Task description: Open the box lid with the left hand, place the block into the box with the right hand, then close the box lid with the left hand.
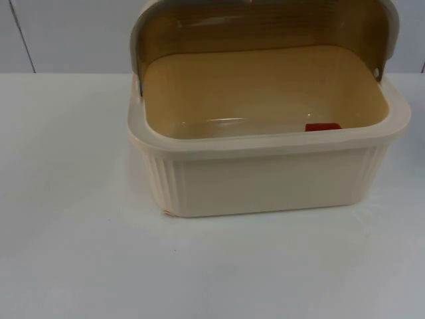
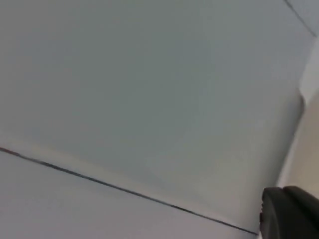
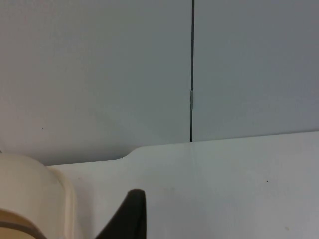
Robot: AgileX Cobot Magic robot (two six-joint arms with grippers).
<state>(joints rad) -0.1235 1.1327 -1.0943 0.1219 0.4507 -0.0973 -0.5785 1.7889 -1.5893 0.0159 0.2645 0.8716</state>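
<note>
1. Cream box standing on the white bench, ribbed front wall toward the camera, thick pale rim all round.
2. Lid swung up and back, standing open behind the box's rear rim, translucent brownish with a grey edge.
3. Red block lying inside the box on its floor, tight against the inner side of the front wall, toward the box's right half; mostly hidden by the front rim, just a strip of red visible.
4. Rest of the box's floor bare and glossy, with a faint curved reflection left of the block.
5. Grey partition wall rising behind the box, with a dark seam to the box's left.
6. Left hand: one black fingertip seen in the left wrist view, facing the grey wall and a dark seam, with a cream edge, perhaps the box or its lid, just beside it. Cannot tell whether spread or pressed together.
7. Right hand: one black fingertip seen in the right wrist view, above the white bench, just beside a rounded cream corner of the box, with the partition wall and its vertical seam beyond. Cannot tell whether spread or pressed together; nothing seen pinched.
</note>
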